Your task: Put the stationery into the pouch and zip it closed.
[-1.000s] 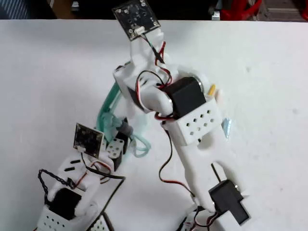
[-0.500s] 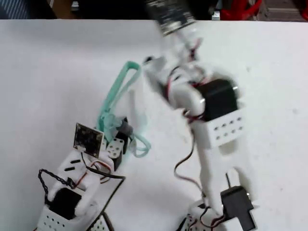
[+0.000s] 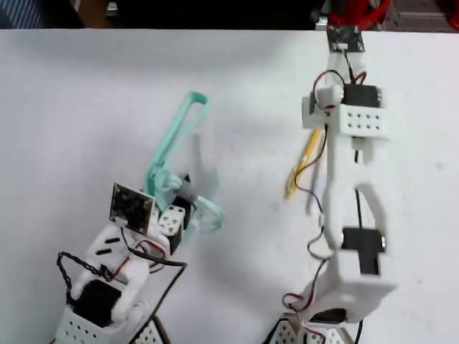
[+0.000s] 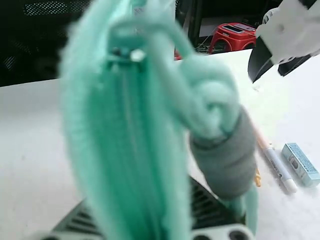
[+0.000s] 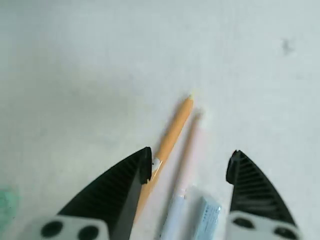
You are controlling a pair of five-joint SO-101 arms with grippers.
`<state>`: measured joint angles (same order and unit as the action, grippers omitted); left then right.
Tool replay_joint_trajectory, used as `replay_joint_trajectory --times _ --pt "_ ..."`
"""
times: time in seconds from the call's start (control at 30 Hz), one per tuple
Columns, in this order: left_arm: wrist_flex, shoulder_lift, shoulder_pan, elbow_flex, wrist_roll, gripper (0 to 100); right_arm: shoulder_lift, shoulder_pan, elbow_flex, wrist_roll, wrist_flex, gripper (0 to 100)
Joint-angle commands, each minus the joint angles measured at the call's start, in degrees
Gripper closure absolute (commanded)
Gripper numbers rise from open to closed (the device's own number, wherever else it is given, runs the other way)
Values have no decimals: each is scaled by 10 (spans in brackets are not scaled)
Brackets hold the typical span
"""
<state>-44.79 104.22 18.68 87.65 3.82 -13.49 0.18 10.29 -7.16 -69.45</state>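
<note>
**Pick-up stage: three stationery items still on the table**

Left: the left gripper (image 3: 181, 196) is clamped on the near end of the teal pouch (image 3: 172, 140), which is held up in the air. I cannot tell whether the zip is open.

Right: the right gripper (image 5: 190, 152) hovers wide open and empty over the orange pen (image 5: 172, 132). A white pen (image 5: 172, 220) and a blue eraser (image 5: 205, 217) lie just beside it.

Judged step: grasping a pen. Next, the jaws should descend astride the orange pen alone, though its neighbours crowd it.

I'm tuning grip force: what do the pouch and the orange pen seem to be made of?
The pouch looks like soft, matte mint fabric; it folds and bunches limply. The orange pen is probably smooth hard plastic, judging by its straight, evenly coloured barrel.
</note>
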Motion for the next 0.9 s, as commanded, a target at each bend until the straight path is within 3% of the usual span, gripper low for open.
replay_joint_trajectory --times 0.0,0.27,0.5,0.87 --pt "14 3 3 -4 -4 943 -67 -5 51 29 22 765" --pt "14 3 3 -4 -4 943 -246 -6 182 82 21 765" --pt "14 3 3 -4 -4 943 -331 -6 288 79 -25 771" --pt "14 3 4 -3 -4 943 -400 1 392 77 -110 956"
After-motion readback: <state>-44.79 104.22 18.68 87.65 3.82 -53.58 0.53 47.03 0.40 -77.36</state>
